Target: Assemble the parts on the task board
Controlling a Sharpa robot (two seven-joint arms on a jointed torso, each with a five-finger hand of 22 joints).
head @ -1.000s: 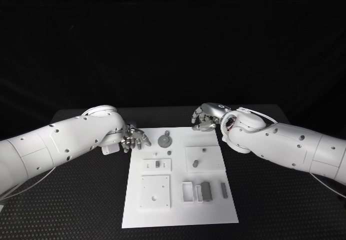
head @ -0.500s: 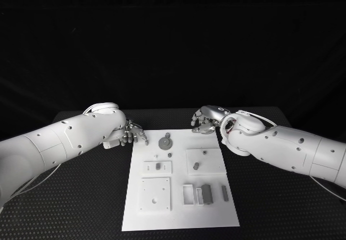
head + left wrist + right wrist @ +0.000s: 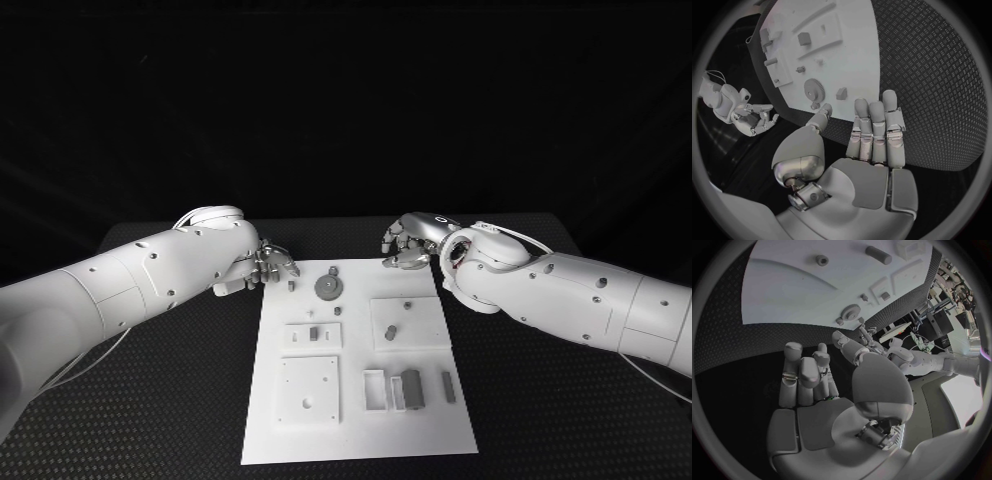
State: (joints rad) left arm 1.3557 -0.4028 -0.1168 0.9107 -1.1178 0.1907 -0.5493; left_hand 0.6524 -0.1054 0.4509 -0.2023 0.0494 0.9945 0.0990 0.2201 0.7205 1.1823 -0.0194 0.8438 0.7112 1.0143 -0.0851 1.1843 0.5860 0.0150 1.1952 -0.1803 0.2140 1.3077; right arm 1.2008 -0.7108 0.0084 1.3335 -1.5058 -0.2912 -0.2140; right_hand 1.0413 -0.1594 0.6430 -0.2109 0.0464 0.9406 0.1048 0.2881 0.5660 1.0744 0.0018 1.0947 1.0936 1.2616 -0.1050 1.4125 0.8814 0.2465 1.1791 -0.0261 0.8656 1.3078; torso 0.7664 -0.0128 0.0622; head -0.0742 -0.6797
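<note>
- We are seeing the white task board [image 3: 361,420] lying in the middle of the black tabletop [image 3: 159,400], its long side running from near to far.
- Our left hand [image 3: 268,268] is hovering at the board's far left corner, just off its edge; its fingers [image 3: 873,131] are lying straight, side by side, with nothing held in them, so it is standing open.
- Our right hand [image 3: 407,243] is hanging over the tabletop just past the board's far edge, right of the middle; its fingers [image 3: 804,375] are loosely bent with the thumb apart from them, and nothing is sitting between them, so it too is open.
- A round grey gear [image 3: 330,288] is lying flat near the board's far edge, between the two hands and closer to the left one.
- A smaller grey part [image 3: 332,271] is lying just beyond the gear.
- Raised white square plates are sitting on the board: one on the left [image 3: 313,336] with a grey block on it, one on the right carrying two small grey parts, and a larger one [image 3: 310,388] nearer on the left.
- At the near right, two open white boxes are standing beside a grey block, with a slim grey piece [image 3: 447,383] to their right.
</note>
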